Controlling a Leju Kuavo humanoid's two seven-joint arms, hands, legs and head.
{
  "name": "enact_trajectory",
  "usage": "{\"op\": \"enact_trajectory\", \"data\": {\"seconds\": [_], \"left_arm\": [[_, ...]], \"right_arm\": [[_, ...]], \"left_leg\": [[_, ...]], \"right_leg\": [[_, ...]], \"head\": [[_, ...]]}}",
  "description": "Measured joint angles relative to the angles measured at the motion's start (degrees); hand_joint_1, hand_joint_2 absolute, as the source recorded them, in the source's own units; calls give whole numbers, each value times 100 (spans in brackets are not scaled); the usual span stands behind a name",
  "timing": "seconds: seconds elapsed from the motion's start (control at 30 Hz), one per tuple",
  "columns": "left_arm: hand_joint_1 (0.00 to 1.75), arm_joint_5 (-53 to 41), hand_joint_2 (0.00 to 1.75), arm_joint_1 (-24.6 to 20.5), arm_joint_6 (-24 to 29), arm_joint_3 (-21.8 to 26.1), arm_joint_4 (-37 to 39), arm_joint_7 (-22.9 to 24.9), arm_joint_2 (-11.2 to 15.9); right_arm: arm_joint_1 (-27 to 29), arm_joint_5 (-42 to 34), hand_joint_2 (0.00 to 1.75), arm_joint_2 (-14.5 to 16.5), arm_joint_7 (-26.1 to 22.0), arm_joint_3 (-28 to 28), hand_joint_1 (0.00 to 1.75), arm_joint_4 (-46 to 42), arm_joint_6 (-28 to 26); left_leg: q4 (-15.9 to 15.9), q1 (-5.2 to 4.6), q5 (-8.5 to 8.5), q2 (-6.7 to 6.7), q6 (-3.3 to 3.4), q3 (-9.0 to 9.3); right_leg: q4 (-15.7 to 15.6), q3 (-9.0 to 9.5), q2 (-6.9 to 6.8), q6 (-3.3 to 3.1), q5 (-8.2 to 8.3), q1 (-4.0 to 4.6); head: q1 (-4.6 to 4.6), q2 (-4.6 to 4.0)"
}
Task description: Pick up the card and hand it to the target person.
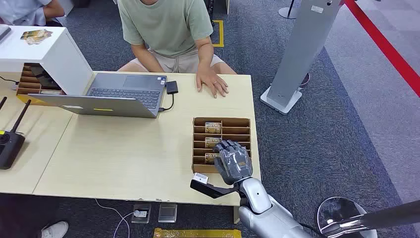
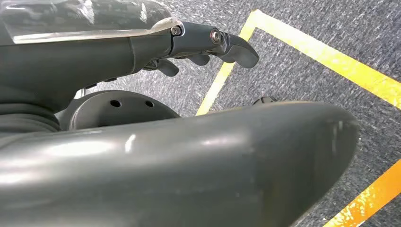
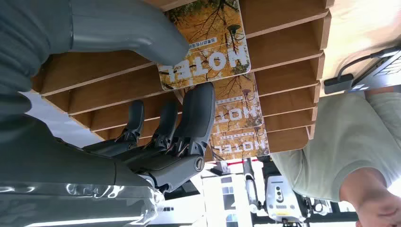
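Wooden slotted card rack point(image 1: 246, 130) sits on the pale table point(image 1: 124, 158), directly under the right hand point(image 1: 232, 161). Rt hand hovers over the rack's near slots, fingers point(image 3: 198, 113) extended and apart, thumb point(image 3: 127, 33) spread to the other side, nothing gripped. Yellow-orange "HOTEL" card point(image 3: 208, 52) lies in the slot betw. thumb and fingers, its lower edge just at the fingertips; can't tell if they touch. Two more HOTEL cards point(image 3: 239, 113) lie in slots just beyond the fingers, toward the person. Person in a pale green T-shirt point(image 1: 168, 25) sits across the table, well beyond the hand, one hand point(image 1: 212, 82) flat on the tabletop. Grey open laptop point(image 1: 116, 94) lies far off to the hand's thumb side. Left hand point(image 2: 208, 45) hangs over grey carpet w/ yellow floor tape point(image 2: 326, 59), fingers loosely curled, holding nothing.
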Motion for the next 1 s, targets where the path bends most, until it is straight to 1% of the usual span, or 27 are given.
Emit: {"op": "enact_trajectory", "data": {"seconds": [0.13, 0.37, 0.5, 0.63, 0.8, 1.0], "left_arm": [[0, 57, 0, 2, 5, 0, 0, -31, -15], [0, 149, 0, 6, -7, 0, 0, -99, -34], [0, 186, 0, 7, -19, 0, 0, -116, -46], [0, 205, 0, 11, -71, 0, 0, -163, -57], [0, 128, 0, 19, -476, 0, -18, -295, 10], [0, 22, 0, 30, -326, 0, -57, -464, 66]], "right_arm": [[1, 34, 175, -18, 18, -6, 96, 0, 0], [0, 122, 175, -48, 70, -10, 104, 0, 1], [-1, 164, 175, -50, 95, -17, 104, -1, 3], [0, 245, 175, -51, 113, -28, 114, -2, 13], [4, 365, 175, -45, 111, -38, 127, -5, 17], [86, 415, 175, -40, 92, -45, 132, -15, 11]], "left_leg": [[0, 0, 0, 0, 0, 1], [0, 0, 0, 0, 0, 4], [0, 0, 0, 0, 0, 6], [0, 0, 0, 0, 0, 7], [0, 0, 0, 2, 0, 10], [0, 0, 0, 5, 0, 11]], "right_leg": [[0, 1, 0, 0, 0, 0], [0, 4, 0, 0, 0, 0], [0, 5, 0, 0, 0, 0], [0, 6, 0, 0, 0, 0], [0, 8, 1, 0, 0, 0], [0, 9, 4, 0, 0, 0]], "head": [[2, 0], [2, -1], [2, -1], [2, 0], [2, -1], [0, 0]]}}
